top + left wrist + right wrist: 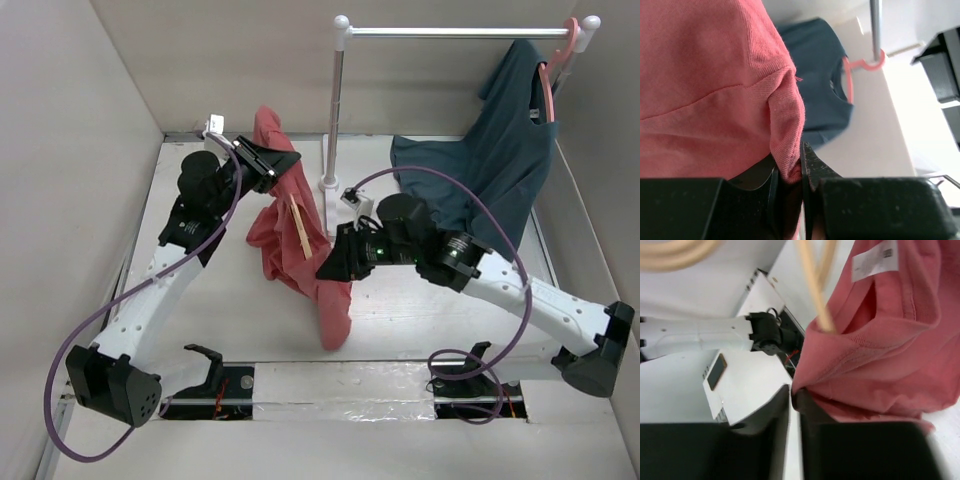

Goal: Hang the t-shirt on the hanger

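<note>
The red t-shirt (290, 250) hangs in the air between my two grippers, its lower end trailing onto the table. My left gripper (265, 160) is raised at the back left and shut on a fold of the t-shirt (705, 90), the fabric pinched between its jaws (790, 175). My right gripper (335, 262) sits at the shirt's right edge, jaws almost closed, pinching the edge of the t-shirt (890, 340) at their tips (795, 390). A tan wooden bar of the hanger (300, 228) shows inside the shirt, and in the right wrist view (815, 290); its hook is hidden.
A white garment rack (335, 110) stands at the back right. A teal shirt (490, 170) on a pink plastic hanger (560, 55) hangs from its right end and drapes onto the table. The small white box (355, 198) by the rack's foot is the camera on my right wrist. Walls enclose three sides.
</note>
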